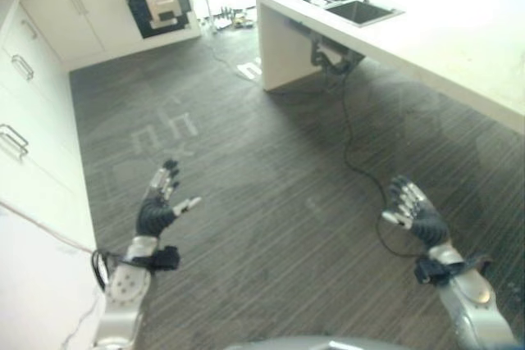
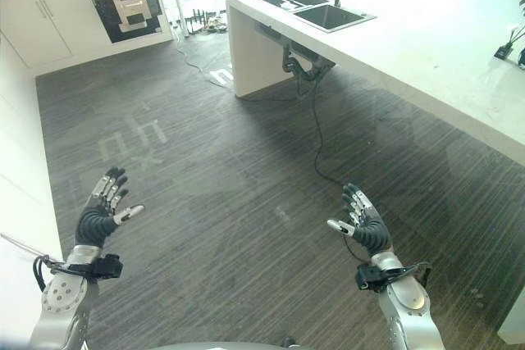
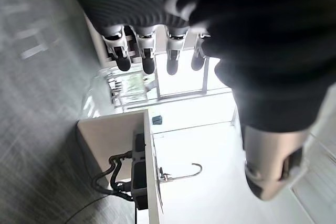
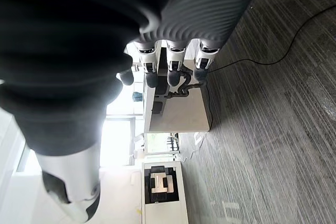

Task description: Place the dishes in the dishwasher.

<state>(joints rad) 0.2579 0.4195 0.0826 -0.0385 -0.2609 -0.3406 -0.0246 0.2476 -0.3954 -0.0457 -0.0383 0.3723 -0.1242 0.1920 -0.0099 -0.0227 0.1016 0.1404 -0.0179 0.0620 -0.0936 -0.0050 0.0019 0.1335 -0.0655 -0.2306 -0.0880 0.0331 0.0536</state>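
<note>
Two empty hands, left hand (image 1: pixel 157 206) and right hand (image 1: pixel 414 212), spread open.

Daylight pours in from the window (image 3: pixel 181 80) at the far end of the room and washes out the white counter (image 2: pixel 426 63) so its top shows almost no detail. The cabinets (image 1: pixel 33 120) along the wall still show their handles and door seams. The dark striped floor (image 1: pixel 271 178) carries a soft pale sheen in patches. In both wrist views the near ribbed covers are dark, blurred masses against the glare
</note>
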